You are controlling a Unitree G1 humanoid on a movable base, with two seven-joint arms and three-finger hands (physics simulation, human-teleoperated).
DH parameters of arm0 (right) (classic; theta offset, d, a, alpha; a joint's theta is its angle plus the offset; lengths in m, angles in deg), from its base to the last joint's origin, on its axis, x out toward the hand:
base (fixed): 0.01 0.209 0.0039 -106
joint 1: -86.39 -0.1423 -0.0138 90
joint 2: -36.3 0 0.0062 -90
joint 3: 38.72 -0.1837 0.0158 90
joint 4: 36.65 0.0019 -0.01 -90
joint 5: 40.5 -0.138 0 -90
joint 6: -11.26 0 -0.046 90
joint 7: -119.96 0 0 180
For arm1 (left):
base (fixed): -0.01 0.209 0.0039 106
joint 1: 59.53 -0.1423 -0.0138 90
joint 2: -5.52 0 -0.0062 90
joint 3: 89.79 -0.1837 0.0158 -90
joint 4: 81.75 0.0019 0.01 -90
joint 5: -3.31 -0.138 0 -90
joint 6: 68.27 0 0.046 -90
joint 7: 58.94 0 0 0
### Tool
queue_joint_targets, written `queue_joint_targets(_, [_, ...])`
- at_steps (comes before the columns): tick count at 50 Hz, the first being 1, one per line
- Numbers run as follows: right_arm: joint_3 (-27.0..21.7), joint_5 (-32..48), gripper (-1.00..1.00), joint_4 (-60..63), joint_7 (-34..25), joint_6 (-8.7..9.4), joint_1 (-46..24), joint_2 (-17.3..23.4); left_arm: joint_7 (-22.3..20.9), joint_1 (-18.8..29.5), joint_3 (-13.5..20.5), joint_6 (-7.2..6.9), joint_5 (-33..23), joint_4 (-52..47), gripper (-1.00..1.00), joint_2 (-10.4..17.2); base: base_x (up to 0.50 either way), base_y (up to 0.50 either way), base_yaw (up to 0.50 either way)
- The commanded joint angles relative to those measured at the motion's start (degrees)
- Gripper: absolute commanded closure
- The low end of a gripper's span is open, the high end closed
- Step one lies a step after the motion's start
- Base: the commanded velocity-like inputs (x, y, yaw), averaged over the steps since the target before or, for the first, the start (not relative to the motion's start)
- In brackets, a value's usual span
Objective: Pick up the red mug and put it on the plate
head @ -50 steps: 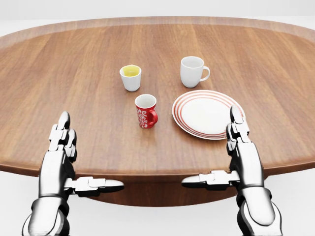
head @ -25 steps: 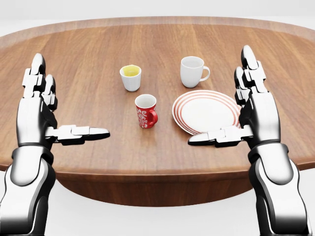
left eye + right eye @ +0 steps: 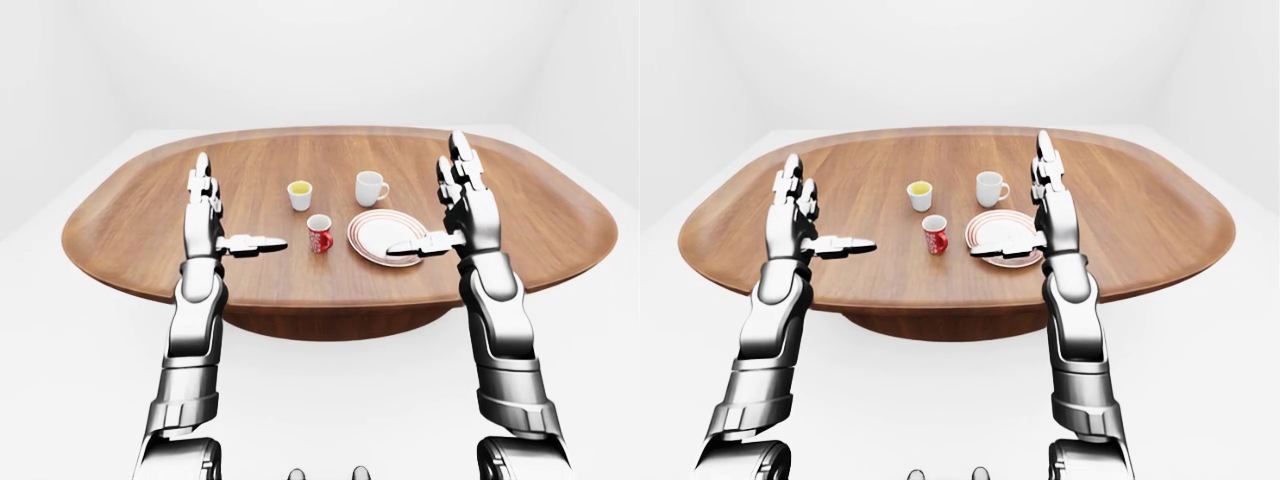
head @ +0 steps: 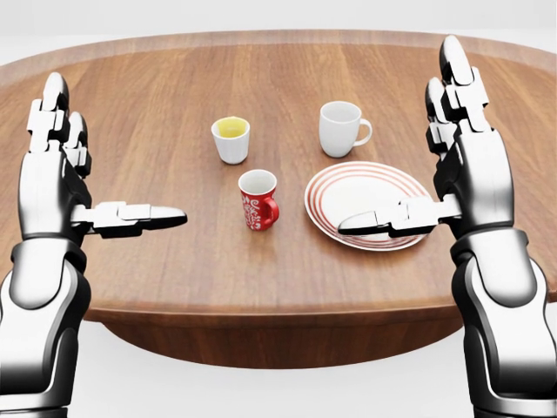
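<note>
The red mug (image 4: 258, 199) with a white pattern stands upright on the wooden table (image 4: 157, 252), its handle to the right in the head view. Just right of it lies the white plate (image 4: 365, 196) with red rim rings, nothing on it. My left hand (image 4: 83, 165) is raised over the table's left part, open, thumb pointing right towards the mug, well apart from it. My right hand (image 4: 426, 148) is open above the plate's right edge, its thumb lying across the plate's lower part in the view. Neither hand holds anything.
A white cup (image 4: 231, 138) with yellow contents stands above the red mug in the head view. A plain white mug (image 4: 340, 127) stands above the plate, handle to the right. The oval table's near edge (image 4: 261, 309) runs below both hands.
Both hands have risen from the table's near edge to over the table, fingers still spread. In the last half second they moved up only slightly. The mug and plate stayed put.
</note>
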Motion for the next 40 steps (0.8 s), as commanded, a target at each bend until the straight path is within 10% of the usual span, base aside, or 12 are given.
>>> queue_joint_targets(1, [0.08, 0.55, -1.00, -0.42, -0.16, 0.00, -0.70, 0.30, -0.08, 0.32, 0.03, 0.00, -0.15, -0.81, -1.00, 0.10, 0.19, 0.00, 0.00])
queue_joint_targets(40, [0.13, 1.61, -1.00, 0.94, -0.90, 0.00, -0.57, 0.28, -0.47, 0.30, -0.15, 0.00, -0.58, -1.53, -1.00, -0.10, 0.30, 0.00, 0.00])
